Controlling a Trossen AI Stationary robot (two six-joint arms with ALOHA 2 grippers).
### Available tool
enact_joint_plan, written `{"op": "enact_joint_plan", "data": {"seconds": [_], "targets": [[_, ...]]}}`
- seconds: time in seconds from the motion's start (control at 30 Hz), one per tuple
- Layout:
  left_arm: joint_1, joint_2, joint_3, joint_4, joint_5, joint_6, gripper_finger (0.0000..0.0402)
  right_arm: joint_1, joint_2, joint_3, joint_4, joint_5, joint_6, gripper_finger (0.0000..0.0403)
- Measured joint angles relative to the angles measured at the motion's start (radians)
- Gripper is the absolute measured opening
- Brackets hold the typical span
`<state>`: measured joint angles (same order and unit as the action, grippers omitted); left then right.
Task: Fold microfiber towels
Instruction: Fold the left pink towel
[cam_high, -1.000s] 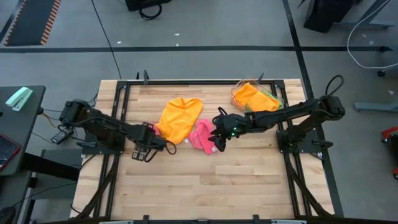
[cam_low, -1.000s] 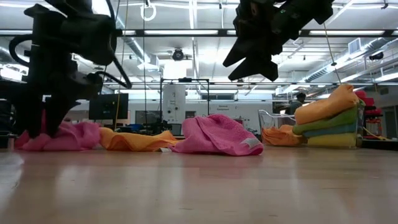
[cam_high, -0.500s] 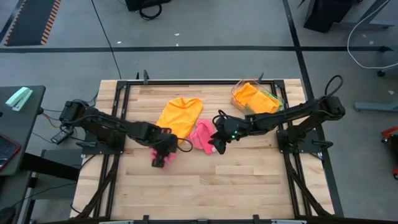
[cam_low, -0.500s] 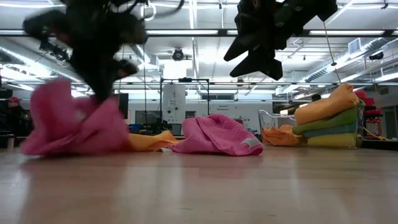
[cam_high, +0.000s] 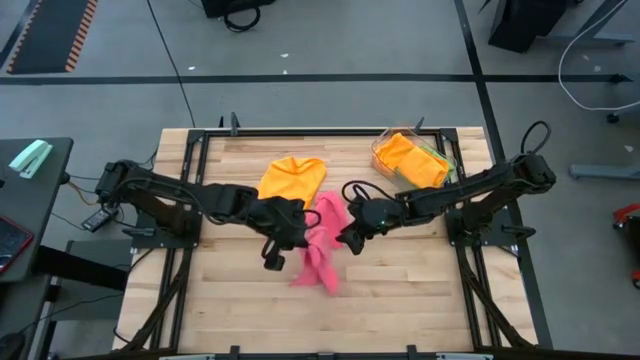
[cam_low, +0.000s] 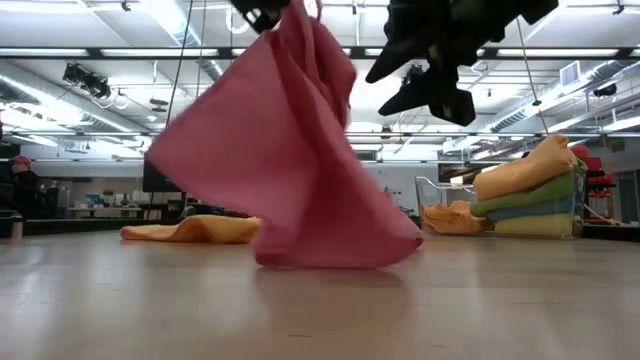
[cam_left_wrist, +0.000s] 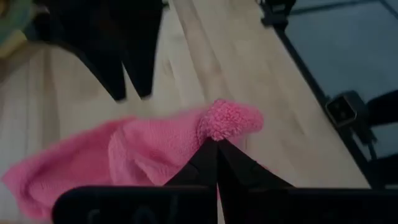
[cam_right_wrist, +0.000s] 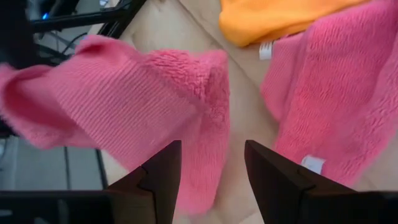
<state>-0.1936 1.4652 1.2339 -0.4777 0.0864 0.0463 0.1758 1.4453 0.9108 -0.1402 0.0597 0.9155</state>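
The left gripper (cam_high: 277, 240) sits near the middle of the worktop (cam_high: 400, 300), its jaws clenched on a corner of a pink towel (cam_high: 318, 262). That towel hangs from the pinch and trails down so its lower edge drags on the wood, as the low view shows. The grip looks thin: in the left wrist view only a small tuft pokes past the fingertips, so a quick lift or swing could pull the corner free and drop the cloth in a heap.

Just beyond, an orange towel (cam_high: 291, 180) lies flat, close enough that the dragging pink cloth could catch it and pull it along.

The right gripper (cam_high: 348, 238) hovers just beside the hanging towel, jaws released and holding nothing. Its wrist view shows pink cloth on both sides of the fingers; closing there might bunch a fold instead of a corner, or snag a second pink towel (cam_right_wrist: 336, 93).

Far right, the tray (cam_high: 383, 158) of stacked towels (cam_high: 412, 156) sits well apart.
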Motion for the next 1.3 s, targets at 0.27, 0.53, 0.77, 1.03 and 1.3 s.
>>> {"op": "enact_joint_plan", "data": {"seconds": [0.27, 0.53, 0.77, 1.03, 1.3], "targets": [[-0.002, 0.0, 0.005, 0.038, 0.001, -0.05, 0.0005, 0.011, 0.0, 0.021, -0.004, 0.0, 0.079, 0.0183], [-0.004, 0.0, 0.005, 0.04, 0.003, -0.052, 0.0007, 0.01, 0.0, 0.128, -0.111, 0.047, -0.08, 0.0183], [0.028, 0.001, 0.003, 0.004, 0.001, -0.051, 0.0019, 0.023, -0.001, 0.182, -0.178, 0.06, -0.168, 0.0183], [0.017, 0.046, 0.002, -0.005, 0.002, -0.234, 0.0006, 0.128, -0.001, 0.185, -0.235, 0.038, -0.201, 0.0183], [-0.014, 0.167, 0.002, 0.036, -0.003, -0.493, 0.0018, 0.236, -0.001, 0.153, -0.243, 0.234, -0.285, 0.0183]]}}
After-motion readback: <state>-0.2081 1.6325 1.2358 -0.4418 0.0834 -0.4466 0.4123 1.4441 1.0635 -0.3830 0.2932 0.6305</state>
